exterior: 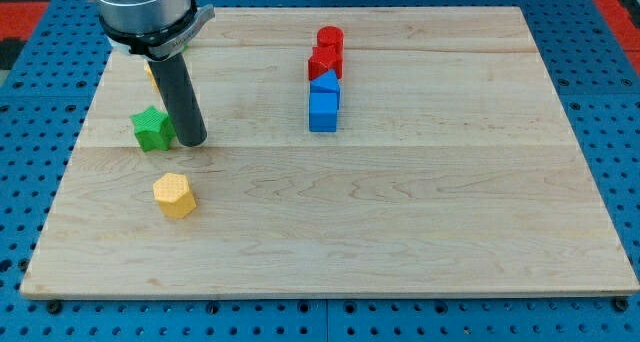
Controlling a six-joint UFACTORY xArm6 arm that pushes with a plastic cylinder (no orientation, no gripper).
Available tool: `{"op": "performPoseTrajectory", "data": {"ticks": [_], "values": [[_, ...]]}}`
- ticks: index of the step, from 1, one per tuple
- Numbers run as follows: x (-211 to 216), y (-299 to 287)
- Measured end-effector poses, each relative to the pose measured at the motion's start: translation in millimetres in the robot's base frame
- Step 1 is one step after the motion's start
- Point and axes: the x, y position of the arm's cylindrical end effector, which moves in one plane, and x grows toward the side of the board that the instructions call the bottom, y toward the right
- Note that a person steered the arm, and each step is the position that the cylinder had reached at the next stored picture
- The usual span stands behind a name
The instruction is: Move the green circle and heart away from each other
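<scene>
My tip [192, 140] rests on the wooden board [400, 232] at the view's left. It stands just to the right of a green star-like block [151, 128], touching or nearly touching it. A bit of another green block shows behind the arm; I can't make out a green circle or heart. The arm's body [145, 12] hides the board's top left corner. A sliver of a yellow block [150, 73] peeks out to the left of the rod, its shape hidden.
A yellow hexagon block [174, 195] lies below the green star-like block. Near the view's top centre, two red blocks [330, 39] [323, 63] and two blue blocks [326, 83] [323, 112] stand in a tight column.
</scene>
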Motion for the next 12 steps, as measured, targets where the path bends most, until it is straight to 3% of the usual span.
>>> {"op": "performPoseTrajectory", "data": {"ticks": [6,7,9,10,11,12], "values": [[0.0,7.8],[-40.0,9.2],[-58.8,9.1],[-105.8,-12.2],[-122.3,-12.1],[-161.9,-55.8]]}}
